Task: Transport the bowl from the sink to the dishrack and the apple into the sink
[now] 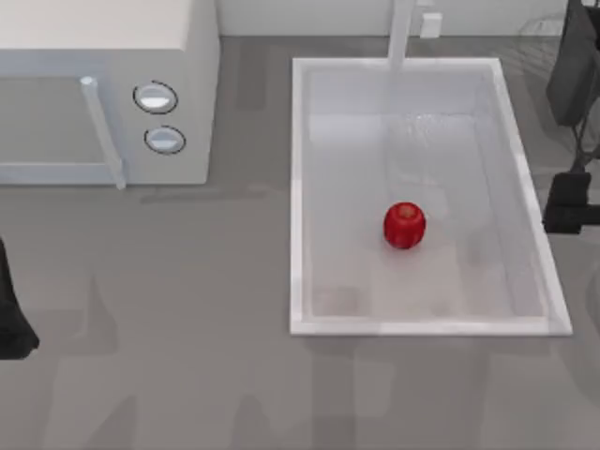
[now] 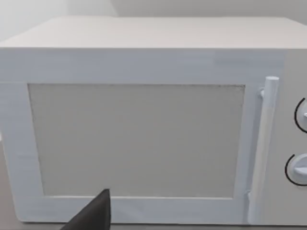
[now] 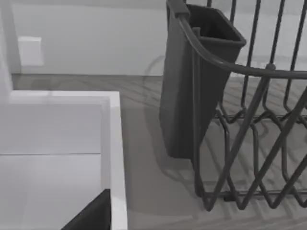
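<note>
**Mia:** What is on the left?

**Ben:** The left arm [image 1: 14,319] sits at the left edge of the surface [image 1: 187,375]. It is parked. I cannot tell how it holds its fingers. Next to it, at the back, is the white microwave [image 1: 112,84] with two round knobs. The left wrist view looks straight at its door [image 2: 136,139] and its handle [image 2: 264,143].

**Mia:** And in the middle?

**Ben:** The big white sink [image 1: 296,187]. The tap [image 1: 401,33] stands at its back rim. The red apple [image 1: 404,225] lies on the sink floor, a bit toward the front. Nothing touches it.

**Mia:** So the apple part looks done?

**Ben:** I think so. It is inside the sink.

**Mia:** Where is the bowl?

**Ben:** I cannot find a bowl in the sink or on the surface.

**Mia:** And on the right?

**Ben:** The right arm [image 1: 570,202] is just past the sink's right rim. I cannot tell how its fingers are held either. Its wrist view looks at the dark wire dishrack [image 3: 249,143] with a dark cup holder [image 3: 196,81], just beside the sink rim [image 3: 117,143].

**Mia:** What should the arms do now?

**Ben:** I think stay back, lift up slow, and not bump the rack or roll the apple.
</note>
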Action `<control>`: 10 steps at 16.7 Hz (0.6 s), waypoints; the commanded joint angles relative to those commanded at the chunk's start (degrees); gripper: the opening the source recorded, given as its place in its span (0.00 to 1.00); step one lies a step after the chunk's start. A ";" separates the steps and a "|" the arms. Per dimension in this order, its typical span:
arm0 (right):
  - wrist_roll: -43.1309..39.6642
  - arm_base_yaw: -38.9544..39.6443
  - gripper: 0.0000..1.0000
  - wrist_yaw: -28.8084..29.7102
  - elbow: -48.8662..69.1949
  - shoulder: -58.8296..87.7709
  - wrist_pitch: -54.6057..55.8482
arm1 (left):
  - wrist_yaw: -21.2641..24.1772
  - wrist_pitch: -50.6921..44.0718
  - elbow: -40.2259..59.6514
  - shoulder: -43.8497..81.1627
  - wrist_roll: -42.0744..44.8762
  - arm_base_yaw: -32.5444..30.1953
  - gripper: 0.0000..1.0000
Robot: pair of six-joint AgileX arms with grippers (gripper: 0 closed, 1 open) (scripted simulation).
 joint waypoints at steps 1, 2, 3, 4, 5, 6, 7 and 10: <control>-0.21 -2.22 1.00 -2.02 -2.24 -6.92 -5.22 | 0.00 0.00 0.00 0.00 0.00 0.00 1.00; -0.45 -4.29 1.00 -4.04 -4.44 -14.00 -10.46 | 0.00 0.00 0.00 0.00 0.00 0.00 1.00; -0.70 -6.19 1.00 -6.03 -6.56 -21.13 -15.68 | 0.00 0.00 0.00 0.00 0.00 0.00 1.00; -0.94 -7.92 1.00 -7.99 -8.57 -28.16 -20.79 | 0.00 0.00 0.00 0.00 0.00 0.00 1.00; -1.16 -9.47 1.00 -9.92 -10.45 -35.02 -25.69 | 0.00 0.00 0.00 0.00 0.00 0.00 1.00; -1.35 -10.83 1.00 -11.77 -12.14 -41.66 -30.31 | 0.00 0.00 0.00 0.00 0.00 0.00 1.00; -1.51 -11.99 1.00 -13.54 -13.64 -48.02 -34.58 | 0.00 0.00 0.00 0.00 0.00 0.00 1.00; -1.66 -14.27 1.00 -18.09 -16.75 -64.62 -44.68 | 0.00 0.00 0.00 0.00 0.00 0.00 1.00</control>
